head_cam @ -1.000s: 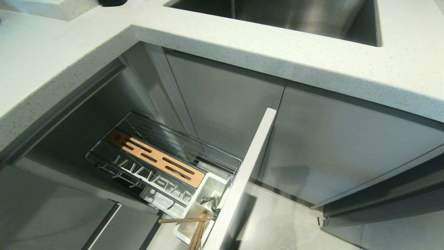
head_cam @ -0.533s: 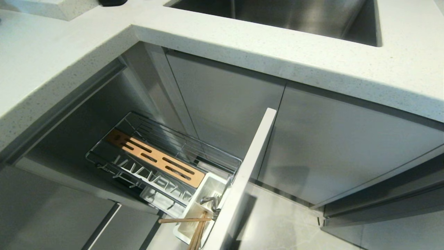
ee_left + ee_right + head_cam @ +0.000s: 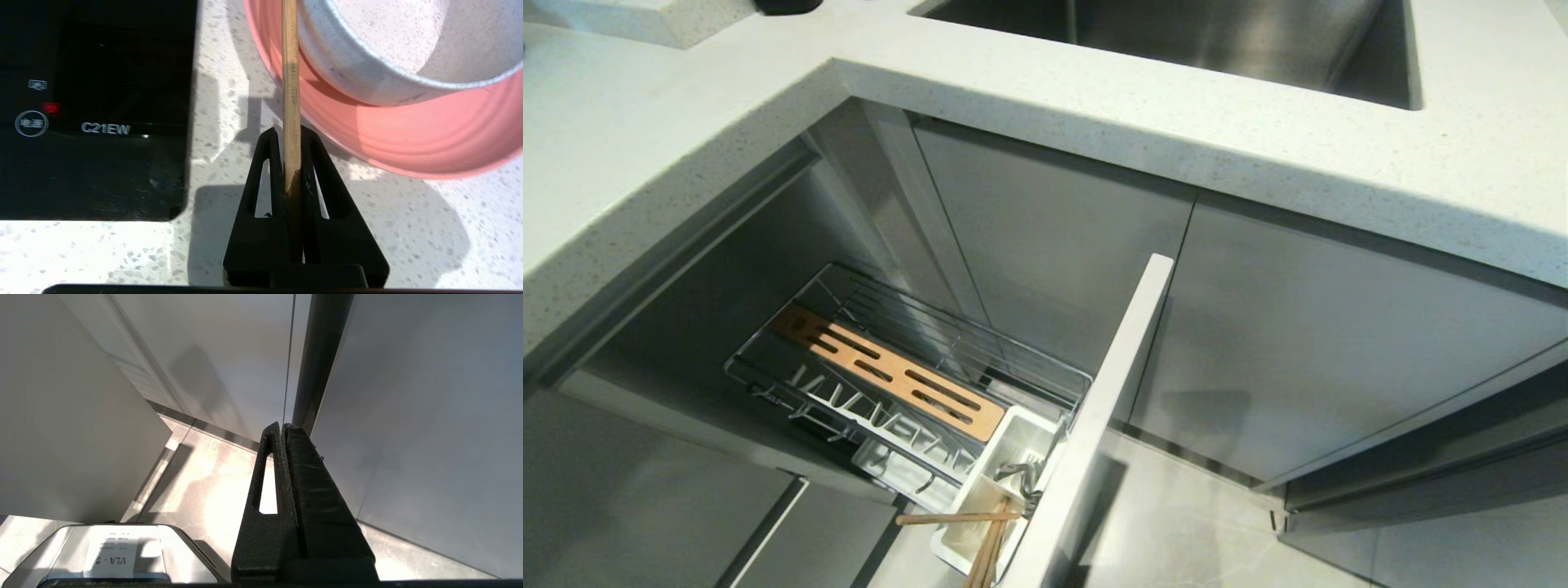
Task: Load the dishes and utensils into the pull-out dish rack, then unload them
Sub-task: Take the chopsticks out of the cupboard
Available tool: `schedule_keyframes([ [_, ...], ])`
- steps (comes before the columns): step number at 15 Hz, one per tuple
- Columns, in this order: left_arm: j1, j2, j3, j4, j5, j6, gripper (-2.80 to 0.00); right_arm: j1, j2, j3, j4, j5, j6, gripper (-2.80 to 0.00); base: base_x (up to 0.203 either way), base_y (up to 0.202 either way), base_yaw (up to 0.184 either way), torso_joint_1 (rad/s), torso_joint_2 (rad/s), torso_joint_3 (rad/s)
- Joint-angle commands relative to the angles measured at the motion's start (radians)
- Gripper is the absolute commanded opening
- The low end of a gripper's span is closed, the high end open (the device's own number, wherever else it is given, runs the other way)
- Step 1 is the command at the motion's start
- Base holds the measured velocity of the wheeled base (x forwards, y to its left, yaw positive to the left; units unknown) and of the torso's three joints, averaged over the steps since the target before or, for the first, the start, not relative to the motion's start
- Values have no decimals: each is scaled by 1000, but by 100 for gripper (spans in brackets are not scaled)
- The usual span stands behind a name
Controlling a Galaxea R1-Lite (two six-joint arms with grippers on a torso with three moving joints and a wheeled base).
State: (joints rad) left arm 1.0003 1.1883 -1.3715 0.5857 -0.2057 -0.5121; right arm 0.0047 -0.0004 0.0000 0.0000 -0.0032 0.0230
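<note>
**One chopstick held over the counter**

Between the black fingers of the left gripper (image 3: 291,134) a light wooden chopstick (image 3: 291,81) is pinched tight. It is held near one end, so the long part sticks out ahead and may be easy to aim. Just beyond it, on the speckled white counter (image 3: 122,253), a wide pink plate (image 3: 429,139) is seen, with a small round white bowl (image 3: 367,77) sitting in it. A flat black cooktop (image 3: 94,106) lies beside them. The plate rim is very close to the stick and could be bumped.

Down below, the chrome wire pull-out dish rack (image 3: 915,371) is pulled open. More wooden sticks (image 3: 980,531) are leaning in its white plastic caddy (image 3: 1013,445).

The right gripper (image 3: 282,428) is parked low by the cupboard doors, closed on nothing.
</note>
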Motion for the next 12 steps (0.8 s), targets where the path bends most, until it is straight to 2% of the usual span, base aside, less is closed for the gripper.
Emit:
schedule_keyframes([
  [1, -9, -6, 2, -3, -6, -3, -280, 0, 0, 2, -1, 0, 0, -280, 0, 0, 0, 0, 0, 0],
  [3, -12, -7, 18, -37, -26, -5, -280, 1, 0, 2, 0, 0, 0, -280, 0, 0, 0, 0, 0, 0],
  [12, -17, -13, 42, -38, -40, -3, -280, 1, 0, 2, 0, 0, 0, -280, 0, 0, 0, 0, 0, 0],
])
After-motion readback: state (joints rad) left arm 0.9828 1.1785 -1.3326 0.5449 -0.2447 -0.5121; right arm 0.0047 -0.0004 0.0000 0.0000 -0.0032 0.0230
